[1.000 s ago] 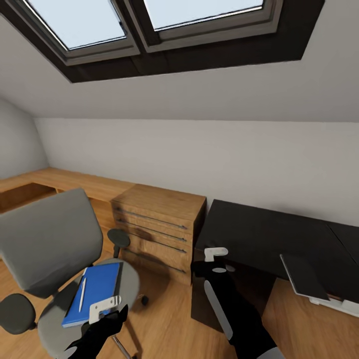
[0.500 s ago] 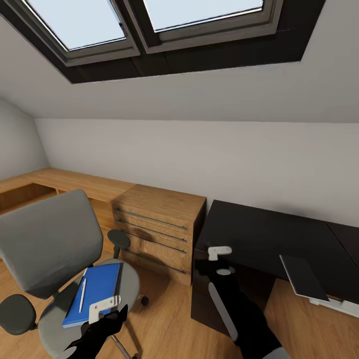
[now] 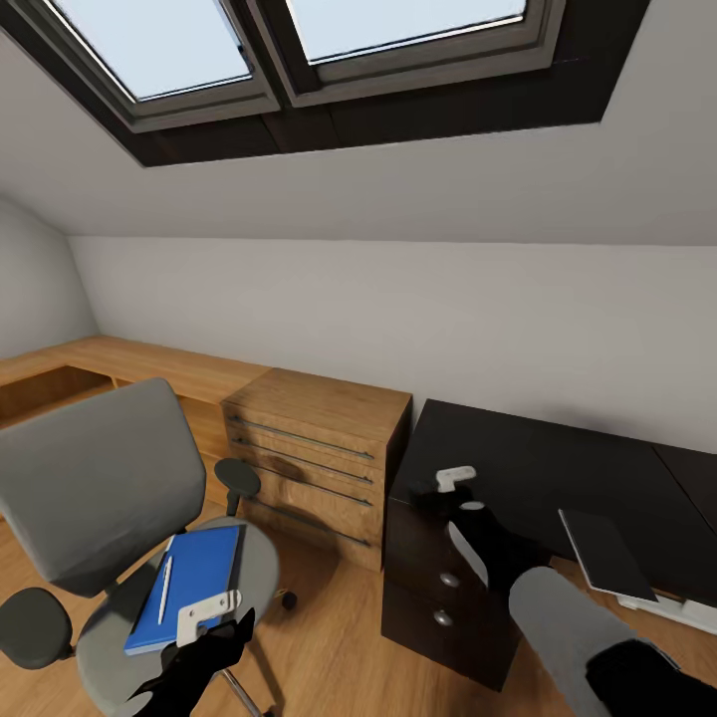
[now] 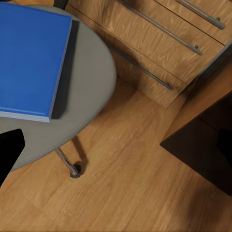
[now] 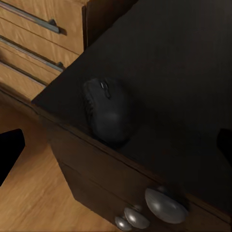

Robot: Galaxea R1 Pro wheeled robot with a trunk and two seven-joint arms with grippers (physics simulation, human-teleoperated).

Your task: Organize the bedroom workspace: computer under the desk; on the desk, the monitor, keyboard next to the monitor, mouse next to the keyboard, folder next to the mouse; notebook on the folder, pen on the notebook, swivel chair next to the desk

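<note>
The grey swivel chair (image 3: 95, 488) stands at the left, with the blue folder (image 3: 189, 586) flat on its seat and the white pen (image 3: 164, 588) lying on the folder. My left gripper (image 3: 214, 622) hovers open just in front of the seat, and its wrist view looks down on the folder (image 4: 29, 58). My right gripper (image 3: 448, 488) hangs open over the front left corner of the black desk (image 3: 528, 468). A black mouse (image 5: 108, 113) lies on that corner, between and beyond the right gripper's fingertips (image 5: 9, 150).
A light wooden dresser (image 3: 319, 453) stands between chair and desk. A low wooden bench (image 3: 100, 363) runs along the left wall. Round silver knobs (image 3: 448, 580) mark the desk's drawer unit. A flat dark grey slab (image 3: 605, 553) lies at the desk's front edge.
My right arm has reached forward and to the right, over the desk corner, uncovering the drawer knobs. The left arm, chair and folder have not moved.
</note>
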